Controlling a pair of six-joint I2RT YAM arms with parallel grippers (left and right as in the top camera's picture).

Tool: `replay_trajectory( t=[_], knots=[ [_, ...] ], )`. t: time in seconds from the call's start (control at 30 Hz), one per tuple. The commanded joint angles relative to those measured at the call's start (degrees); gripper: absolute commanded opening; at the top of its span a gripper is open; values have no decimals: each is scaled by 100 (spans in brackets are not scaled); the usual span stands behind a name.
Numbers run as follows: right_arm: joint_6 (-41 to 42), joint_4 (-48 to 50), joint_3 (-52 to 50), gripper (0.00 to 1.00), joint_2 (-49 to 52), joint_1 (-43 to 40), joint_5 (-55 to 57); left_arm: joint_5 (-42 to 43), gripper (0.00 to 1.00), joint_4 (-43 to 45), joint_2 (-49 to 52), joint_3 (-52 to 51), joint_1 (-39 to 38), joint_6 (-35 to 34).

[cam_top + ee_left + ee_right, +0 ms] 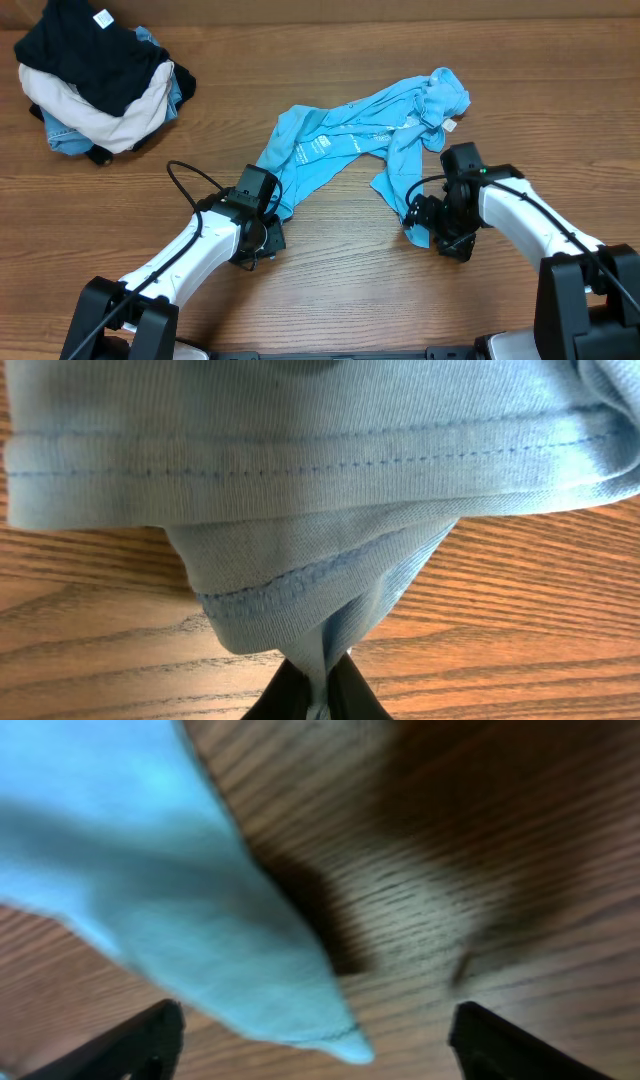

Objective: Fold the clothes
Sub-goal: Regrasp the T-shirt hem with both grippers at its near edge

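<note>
The light sky-blue T-shirt (370, 130) lies crumpled in an arch across the table's middle, with small white print on it. My left gripper (268, 232) is shut on the shirt's left lower hem; in the left wrist view the blue fabric (300, 470) is pinched between the black fingers (318, 695). My right gripper (432, 228) is open at the shirt's right lower corner. In the right wrist view a blue corner tip (200, 940) lies between the spread fingers (318, 1045), not gripped.
A pile of other garments sits at the back left: a black garment with a white tag (95, 55), a cream one (110, 115) and denim-blue ones (60, 135). The wooden table (330, 290) stretches in front.
</note>
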Motion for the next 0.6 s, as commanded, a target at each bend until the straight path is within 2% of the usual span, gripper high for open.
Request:
replay_trajectory(
  t=[0.0, 0.07, 0.17, 0.27, 0.33, 0.37, 0.47, 0.57],
  knots=[
    [-42, 284, -260, 81, -57, -11, -42, 68, 8, -2, 31, -33, -4, 7],
    [-42, 413, -260, 67, -57, -11, -44, 63, 8, 11, 31, -33, -2, 4],
    [-39, 452, -260, 54, -57, -11, -92, 63, 9, -9, 31, -33, -2, 7],
    [-37, 470, -260, 19, -57, -11, -90, 63, 9, 2, 31, -33, -2, 7],
    [-35, 511, -258, 17, -57, -11, -87, 59, 6, -37, 31, -33, -2, 9],
    [-35, 542, -258, 4, -57, -11, -85, 44, 4, -39, 31, -33, -2, 7],
    [-37, 435, -92, 4, -59, -13, -85, 66, 4, -151, 28, 15, -2, 22],
    [-37, 2, 280, 4, -114, -15, -83, 66, 4, -815, -63, 323, -2, 164]
  ],
)
